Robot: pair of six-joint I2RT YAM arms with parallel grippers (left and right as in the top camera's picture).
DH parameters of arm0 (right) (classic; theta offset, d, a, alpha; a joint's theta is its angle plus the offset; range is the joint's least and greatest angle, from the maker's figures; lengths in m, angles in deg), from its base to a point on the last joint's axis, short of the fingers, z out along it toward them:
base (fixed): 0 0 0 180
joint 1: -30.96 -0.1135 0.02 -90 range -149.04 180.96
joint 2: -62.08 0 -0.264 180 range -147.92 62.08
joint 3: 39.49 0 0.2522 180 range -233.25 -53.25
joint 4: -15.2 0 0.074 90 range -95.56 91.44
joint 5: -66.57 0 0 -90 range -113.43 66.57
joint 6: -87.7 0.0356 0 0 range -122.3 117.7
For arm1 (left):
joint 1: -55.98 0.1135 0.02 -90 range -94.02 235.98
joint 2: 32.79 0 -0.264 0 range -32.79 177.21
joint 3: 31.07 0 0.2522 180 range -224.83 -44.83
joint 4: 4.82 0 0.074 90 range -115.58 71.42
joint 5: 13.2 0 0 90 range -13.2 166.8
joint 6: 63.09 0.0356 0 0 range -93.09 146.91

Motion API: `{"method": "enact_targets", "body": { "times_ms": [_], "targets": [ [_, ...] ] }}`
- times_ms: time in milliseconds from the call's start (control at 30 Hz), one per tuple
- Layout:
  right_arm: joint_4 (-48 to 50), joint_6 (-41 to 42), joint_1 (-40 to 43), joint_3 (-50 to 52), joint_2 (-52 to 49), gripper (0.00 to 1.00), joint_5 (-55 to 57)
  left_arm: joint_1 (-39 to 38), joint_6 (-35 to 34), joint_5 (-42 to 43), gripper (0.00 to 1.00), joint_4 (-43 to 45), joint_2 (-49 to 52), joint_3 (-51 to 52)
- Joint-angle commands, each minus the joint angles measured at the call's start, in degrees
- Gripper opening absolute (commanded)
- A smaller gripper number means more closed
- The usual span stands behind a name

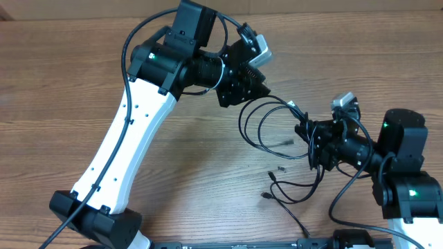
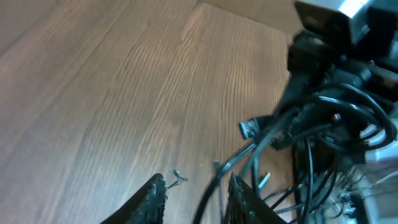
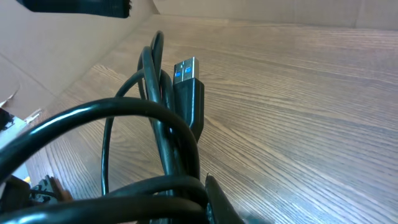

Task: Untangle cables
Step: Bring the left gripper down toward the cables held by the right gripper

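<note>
The cables are thin black cords looping in the air above the wooden table between my two grippers, with more loops trailing toward the front. My left gripper sits at the tangle's upper end. In the left wrist view its jaws stand apart, with one strand running loose between the fingers. My right gripper is shut on a bunch of cable loops; one finger shows beside them. A USB plug with a blue insert sticks up from that bunch.
Small loose plug ends lie on the table below the loops. A tiny metal scrap lies by my left finger. The right arm's wrist and camera crowd the left wrist view's right side.
</note>
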Motion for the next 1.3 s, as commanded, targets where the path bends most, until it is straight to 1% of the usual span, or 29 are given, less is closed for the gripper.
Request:
{"method": "enact_targets", "body": {
  "times_ms": [0,33,67,100,167,233,300,433,533,567,600,667,700,733,767,900,1067,1267],
  "targets": [
    [0.76,-0.55,0.15,-0.76,-0.11,0.08,0.02,-1.79,13.14,1.14,0.25,-2.19,-0.39,-0.66],
    [0.76,-0.55,0.15,-0.76,-0.11,0.08,0.0,-2.43,17.2,1.14,0.24,-3.56,-0.39,-0.66],
    [0.76,-0.52,0.15,-0.76,-0.11,0.08,0.0,-2.71,19.12,1.11,0.23,-4.24,-0.39,-0.66],
    [0.76,-0.55,0.15,-0.76,-0.11,0.08,0.0,-3.3,22.51,0.96,0.25,-5.68,-0.39,-0.66],
    [0.76,-0.55,0.15,-0.76,-0.11,0.08,0.0,-3.91,24.83,-0.04,0.27,-6.67,-0.39,-0.66],
    [0.76,-0.52,0.15,-0.76,-0.11,0.08,0.0,-4.52,25.16,-1.51,0.27,-7.08,-0.39,-0.66],
    [0.76,-0.52,0.15,-0.76,-0.11,0.08,-0.02,-5.18,25.16,-1.66,0.22,-7.28,-0.39,-0.66],
    [0.96,-0.52,0.15,-0.76,-0.11,0.08,-1.4,-7.32,25.18,-2.34,0.22,-7.56,-0.39,-0.63],
    [1.22,-0.5,0.15,-0.76,-0.11,0.08,-1.7,-8.79,25.29,-6.16,0.19,-7.41,-0.39,-0.63],
    [1.18,-0.5,0.15,-0.76,-0.11,0.08,-1.7,-9.2,25.75,-8.61,0.16,-7.23,-0.39,-0.66],
    [1.14,-0.5,0.15,-0.76,-0.11,0.08,-1.7,-9.38,25.81,-10.12,0.18,-7.1,-0.39,-0.63],
    [1.07,-0.5,0.15,-0.76,-0.11,0.08,-1.7,-9.46,25.79,-13.09,0.39,-6.43,-0.39,-0.66],
    [1.07,-0.5,0.15,-0.76,-0.11,0.08,-1.68,-9.46,25.77,-14.29,0.58,-6.08,-0.39,-0.63],
    [1.11,-0.5,0.15,-0.76,-0.11,0.08,-1.68,-9.46,25.75,-16.24,0.93,-5.92,-0.39,-0.66],
    [1.11,-0.52,0.15,-0.76,-0.11,0.08,-1.66,-9.46,25.75,-16.57,0.96,-5.92,-0.39,-0.66],
    [1.14,-0.52,0.15,-0.76,-0.11,0.08,-0.96,-9.46,25.77,-16.68,0.96,-5.92,-0.5,-0.68],
    [1.11,-0.5,0.15,-0.76,-0.11,0.08,0.02,-9.46,25.79,-16.68,0.93,-5.07,-2.93,-0.74],
    [1.11,-0.48,0.15,-0.76,-0.66,0.08,0.0,-9.44,25.79,-16.48,0.86,-1.27,-7.48,-0.74]
  ]
}}
